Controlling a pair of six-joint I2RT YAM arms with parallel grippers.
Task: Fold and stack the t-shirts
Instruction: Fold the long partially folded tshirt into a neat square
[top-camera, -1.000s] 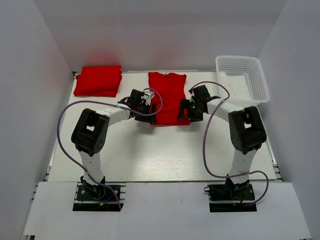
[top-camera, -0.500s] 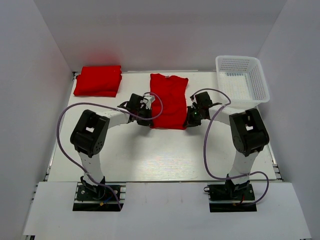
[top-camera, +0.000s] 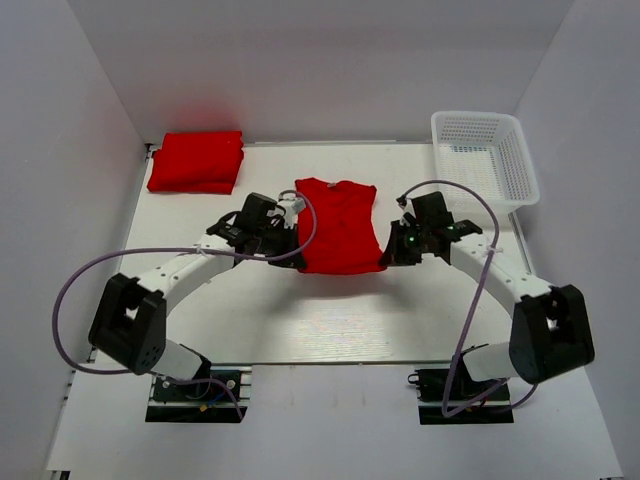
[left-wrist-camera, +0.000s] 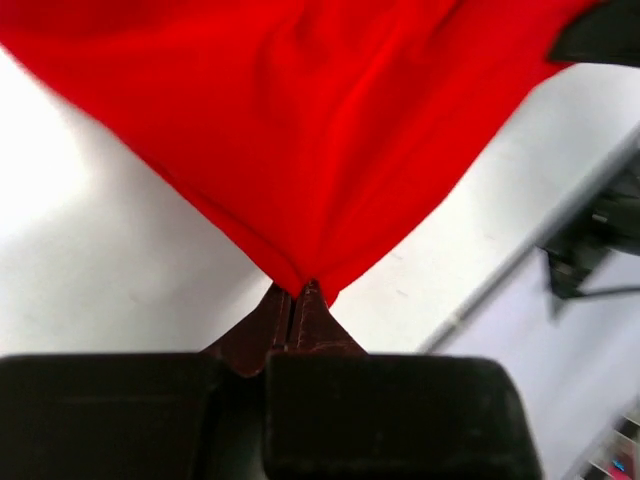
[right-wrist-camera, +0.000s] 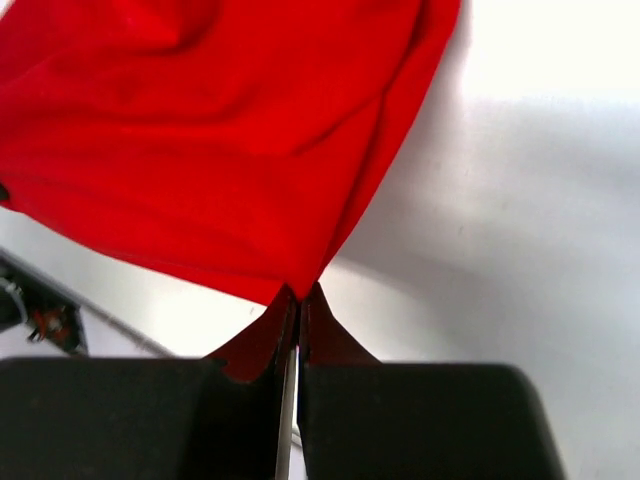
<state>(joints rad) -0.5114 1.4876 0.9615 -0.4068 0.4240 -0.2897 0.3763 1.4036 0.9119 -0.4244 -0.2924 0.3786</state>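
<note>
One red t-shirt (top-camera: 338, 225) hangs spread between both grippers at the table's middle, collar toward the back wall. My left gripper (top-camera: 294, 250) is shut on its lower left corner; in the left wrist view the cloth (left-wrist-camera: 330, 130) fans out from the pinched tips of that gripper (left-wrist-camera: 300, 290). My right gripper (top-camera: 386, 254) is shut on the lower right corner, and in the right wrist view the t-shirt (right-wrist-camera: 200, 130) spreads away from its closed tips (right-wrist-camera: 298, 292). A folded pile of red t-shirts (top-camera: 196, 161) lies at the back left.
A white mesh basket (top-camera: 484, 158) stands at the back right corner. White walls close in the table (top-camera: 330, 320) at the back and on both sides. Purple cables loop out from both arms.
Both grippers closed on the t-shirt's lower corners. Both arms then drew the t-shirt toward the near edge, so its collar now sits farther from the back wall.
</note>
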